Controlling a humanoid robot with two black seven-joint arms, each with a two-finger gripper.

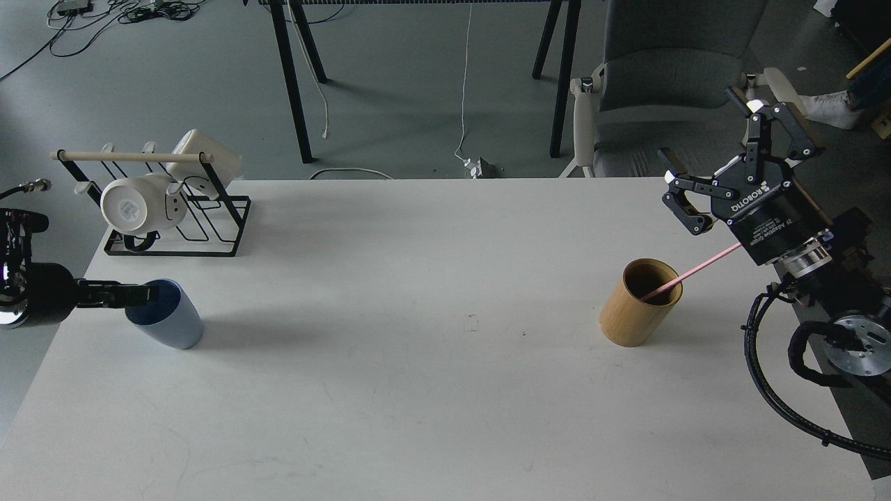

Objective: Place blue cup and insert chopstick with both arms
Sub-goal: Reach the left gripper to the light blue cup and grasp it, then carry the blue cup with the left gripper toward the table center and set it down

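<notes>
The blue cup [169, 314] stands on the white table [431, 390] near its left edge. My left gripper [132, 294] reaches in from the left, and its dark fingers lie at the cup's rim, over the opening. I cannot tell the fingers apart or whether they grip the cup. The pink chopstick [696, 269] leans out of the tan bamboo cylinder [637, 306] toward the right, and its upper end passes under my right gripper's body. My right gripper [727, 167] is open and empty, fingers spread, above and to the right of the cylinder.
A black wire rack [177, 223] with white mugs [139, 202] stands at the table's back left. A grey chair [661, 83] and black table legs [292, 76] stand beyond the far edge. My right arm's cables [773, 390] hang over the right edge.
</notes>
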